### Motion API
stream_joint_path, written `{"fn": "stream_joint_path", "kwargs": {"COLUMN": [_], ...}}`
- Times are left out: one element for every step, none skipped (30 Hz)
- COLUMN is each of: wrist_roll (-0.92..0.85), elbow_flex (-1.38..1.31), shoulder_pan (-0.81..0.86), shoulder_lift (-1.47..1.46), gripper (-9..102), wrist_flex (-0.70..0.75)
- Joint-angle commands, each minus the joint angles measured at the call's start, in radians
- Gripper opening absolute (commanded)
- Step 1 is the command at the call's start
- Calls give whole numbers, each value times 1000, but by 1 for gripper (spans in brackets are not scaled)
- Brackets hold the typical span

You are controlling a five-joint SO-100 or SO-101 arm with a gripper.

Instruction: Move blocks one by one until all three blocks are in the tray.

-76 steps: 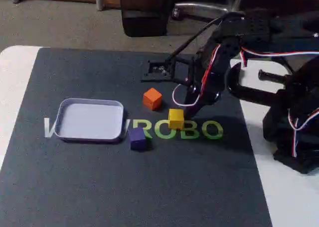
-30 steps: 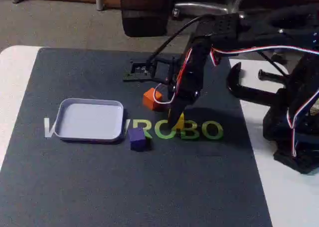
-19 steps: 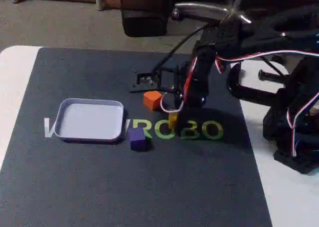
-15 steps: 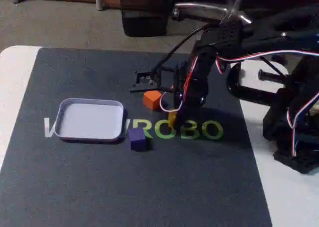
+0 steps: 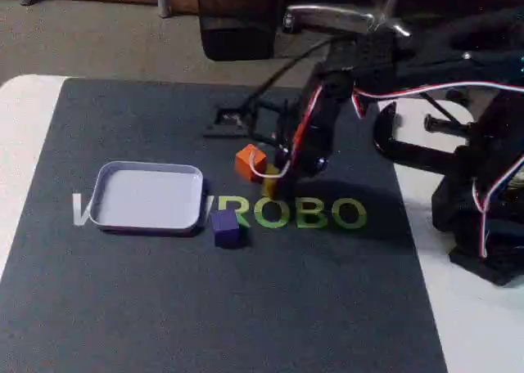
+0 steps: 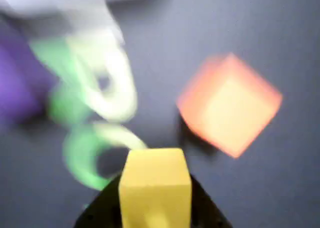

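Note:
My gripper [image 5: 273, 188] is shut on the yellow block [image 5: 269, 188], which hangs just right of the orange block [image 5: 250, 161] on the dark mat. In the wrist view the yellow block [image 6: 156, 185] sits between my dark fingers [image 6: 99, 210], with the orange block [image 6: 230, 105] lying on the mat to the upper right. The purple block [image 5: 226, 226] rests by the tray's right front corner and is a blur at the left edge of the wrist view [image 6: 15, 90]. The pale tray [image 5: 147, 195] lies on the left of the mat with nothing in it.
Green and white "ROBO" lettering [image 5: 307, 213] is printed on the mat. The arm's base and a black clamp [image 5: 426, 148] stand at the right on the white table. A chair base [image 5: 237, 29] is behind the table.
The gripper came down over the yellow block and shut on it. The block has left its spot on the lettering and shifted up and left toward the orange block.

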Motion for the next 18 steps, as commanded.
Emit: {"fn": "stream_joint_path", "kwargs": {"wrist_roll": [109, 141, 170, 198, 230, 261, 291, 316, 336, 354, 373, 391, 410, 425, 436, 437, 437, 437], "elbow_flex": [-198, -239, -275, -310, -353, -393, -434, -472, -508, -541, -575, -612, -652, -689, -721, -744, -762, -773], "shoulder_pan": [-43, -57, -74, -87, -98, -109, -117, -123, -129, -133, -137, -140, -140, -140, -140, -140, -138, -137], "shoulder_lift": [-32, -46, -58, -74, -92, -115, -138, -164, -189, -213, -239, -267, -296, -324, -348, -368, -383, -396], "gripper": [-8, -8, -8, -8, -8, -8, -8, -8, -8, -8, -8, -8, -8, -7, -7, -7, -7, -7], "wrist_flex": [78, 81, 83, 83, 83, 83, 83, 83, 83, 83, 83, 83, 83, 83, 83, 83, 83, 83]}}
